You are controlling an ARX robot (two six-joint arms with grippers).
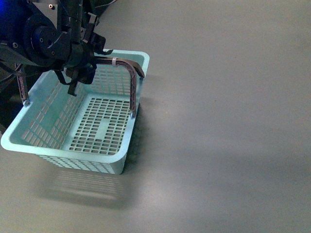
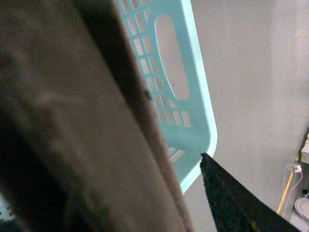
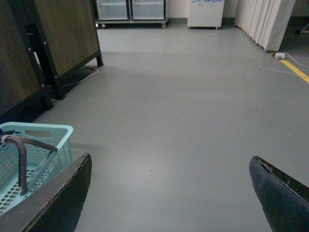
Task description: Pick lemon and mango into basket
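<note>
At the far left of the front view the left arm hangs over the basket [image 1: 127, 140], which hangs above the grey floor [image 1: 233, 121]. The left pincer [image 1: 85, 64] is at the top of the brown handle [image 1: 129, 69], and this handle stands upright instead of lying on the rim. I judge that the pincer is there to lift and carry the basket by its handle. In the left wrist view the handle is a wide brown band very close to the camera, with one dark finger [image 2: 231, 198] beside it. The jaws are clamped on the handle.

The second handle [image 1: 21, 90], on the basket's left side, also stands up. The slotted bottom of the basket is bare: no lemon and no mango is inside, and no picture shows either fruit, so both picks remain to be done.

Further right there is only floor. The right pincer [image 3: 171, 162] shows in its own wrist view alone; its jaws are wide apart and hold nothing, and it looks across the floor past the basket corner.
</note>
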